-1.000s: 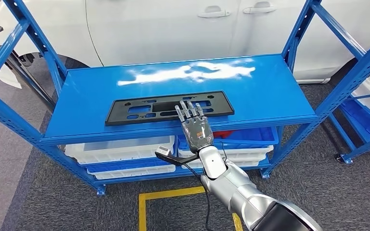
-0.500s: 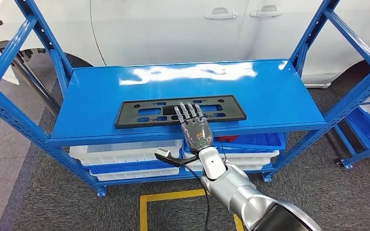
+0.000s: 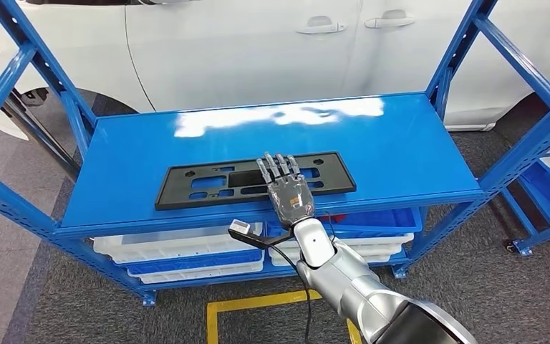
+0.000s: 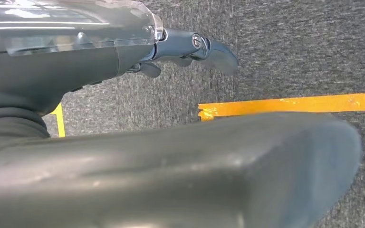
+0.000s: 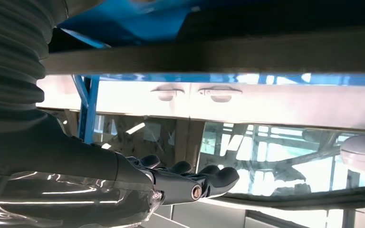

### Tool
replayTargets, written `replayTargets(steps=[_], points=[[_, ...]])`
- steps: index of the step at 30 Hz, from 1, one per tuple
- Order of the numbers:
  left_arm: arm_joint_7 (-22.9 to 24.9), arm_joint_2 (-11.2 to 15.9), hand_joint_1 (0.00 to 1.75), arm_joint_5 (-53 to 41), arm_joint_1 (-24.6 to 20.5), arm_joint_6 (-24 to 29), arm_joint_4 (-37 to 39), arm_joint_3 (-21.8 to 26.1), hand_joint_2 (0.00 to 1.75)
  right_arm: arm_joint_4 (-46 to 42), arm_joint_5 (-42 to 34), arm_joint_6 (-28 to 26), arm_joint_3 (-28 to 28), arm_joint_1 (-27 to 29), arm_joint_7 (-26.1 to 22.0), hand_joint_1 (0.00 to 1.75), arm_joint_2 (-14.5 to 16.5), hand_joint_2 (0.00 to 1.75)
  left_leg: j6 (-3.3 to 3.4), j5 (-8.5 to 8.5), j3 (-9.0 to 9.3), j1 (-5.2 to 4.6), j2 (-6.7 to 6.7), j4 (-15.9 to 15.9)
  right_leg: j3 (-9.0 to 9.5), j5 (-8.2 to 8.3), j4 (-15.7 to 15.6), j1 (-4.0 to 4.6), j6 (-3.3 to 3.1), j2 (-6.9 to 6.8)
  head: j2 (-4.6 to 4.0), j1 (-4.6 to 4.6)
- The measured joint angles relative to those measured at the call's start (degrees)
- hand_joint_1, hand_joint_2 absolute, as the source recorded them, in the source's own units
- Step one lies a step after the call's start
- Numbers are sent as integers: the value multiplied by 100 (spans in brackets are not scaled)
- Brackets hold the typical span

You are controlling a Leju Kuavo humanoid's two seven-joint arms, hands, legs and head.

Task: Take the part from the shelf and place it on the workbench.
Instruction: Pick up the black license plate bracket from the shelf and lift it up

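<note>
Black plastic, long and flat with cut-out slots, the part (image 3: 255,178) lies on the blue shelf (image 3: 401,143) close to its front edge, roughly midway between the two front corners. The right hand (image 3: 286,188) reaches over that edge with its fingers (image 3: 278,167) straight and apart above the middle of the part; it holds nothing, and I cannot tell whether the fingertips touch the plastic. The left hand (image 4: 190,47) hangs over grey carpet with a yellow floor line (image 4: 290,103) beneath, and whether it is open or closed I cannot tell. A white car (image 3: 258,50) stands just behind the shelf. Judging from this, a thin flat piece gives little to grip: fingers closing from above could slide it back or tip it off the front edge.
</note>
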Motion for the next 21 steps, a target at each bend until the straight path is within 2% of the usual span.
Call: replayTargets(steps=[1, 2, 3, 6, 8, 10, 12, 13, 14, 15, 16, 17, 18, 19, 21], points=[[-3, 2, 0, 1, 5, 0, 2, 1, 0, 0, 0, 0, 0, -1, -1, 0, 1, 175, 9, 239, 149, 1, 4, -403, 48, -48, 9, 2, 22, 4, 0, 1], [-5, 4, 0, 1, 4, 0, 4, 1, 0, 0, 0, 0, -1, -5, -1, 0, 2, 175, 27, 390, 295, -6, 5, -760, 80, -93, 26, 13, 50, 7, 0, 1], [-8, 5, 0, 1, -1, 0, 5, 1, 0, 0, 0, 0, 0, -10, -2, 0, 2, 175, 56, 462, 393, -11, 4, -993, 98, -127, 34, 24, 79, 8, 0, 2], [-13, 3, 0, 1, -8, 0, 8, 1, 0, -1, 1, 0, 1, -19, -7, 0, 5, 175, 162, 421, 444, -18, -9, -1102, 110, -175, 25, 42, 156, 8, 0, 2], [-19, -1, 0, 1, 0, 1, 9, 1, 0, -5, 1, -1, 1, -29, -2, 0, 11, 175, 220, 412, 477, -5, -8, -1131, 65, -291, 172, 33, 213, 2, 0, 2], [-26, -1, 0, -1, -7, 2, 9, 1, 0, -9, 2, -2, 5, -43, 15, 0, 15, 175, 260, 396, 500, -5, -7, -1145, -237, -589, 772, 14, 265, -4, 0, 2], [-43, 3, 0, -3, -11, 2, 9, 1, 0, 0, 2, -2, 32, -32, 33, 0, 14, 175, 286, 375, 506, -17, -7, -1142, -720, -860, 1588, 1, 291, -5, 0, 2], [-55, 3, 0, -3, -7, 1, 9, 1, 0, 13, 2, -2, 61, -21, 39, 0, 14, 175, 293, 363, 515, -22, -9, -1141, -873, -840, 1779, 0, 289, -5, 0, 2], [-67, 3, 0, -3, -4, 1, 9, 1, 0, 30, 2, -2, 95, -16, 43, 0, 14, 175, 295, 350, 531, -28, -12, -1139, -925, -708, 1753, 2, 276, -5, 0, 2], [-75, 2, 0, -2, -4, 0, 9, 1, 0, 49, 2, -2, 127, -20, 44, 36, 16, 175, 290, 337, 553, -33, -17, -1139, -849, -479, 1483, 5, 251, -5, 0, 2], [-85, -2, 0, -1, -8, 0, 9, 1, 0, 77, 2, 1, 168, -34, 44, 80, 21, 175, 282, 324, 575, -37, -22, -1140, -684, -206, 1051, 14, 212, -5, 0, 2], [-92, -5, 0, 1, -15, 0, 9, 1, 0, 110, 1, 8, 203, -56, 44, 123, 27, 175, 270, 310, 592, -48, -25, -1136, -512, -12, 636, 27, 172, -5, 0, 2], [-99, -8, 0, 4, -23, -1, 9, 1, 0, 151, 1, 24, 243, -83, 42, 167, 42, 175, 249, 297, 601, -57, -27, -1134, -384, 110, 323, 43, 141, -11, 0, 2], [-106, -11, 0, 8, -29, -2, 9, 2, 0, 198, 1, 60, 284, -108, 39, 175, 61, 175, 224, 285, 606, -62, -25, -1135, -311, 158, 139, 61, 114, -14, 0, 2], [-114, -11, 0, 14, -39, -9, 9, 4, 0, 279, 1, 160, 348, -135, 29, 175, 96, 175, 162, 273, 617, -59, -20, -1151, -295, 149, 74, 83, 76, -18, 0, 2]])
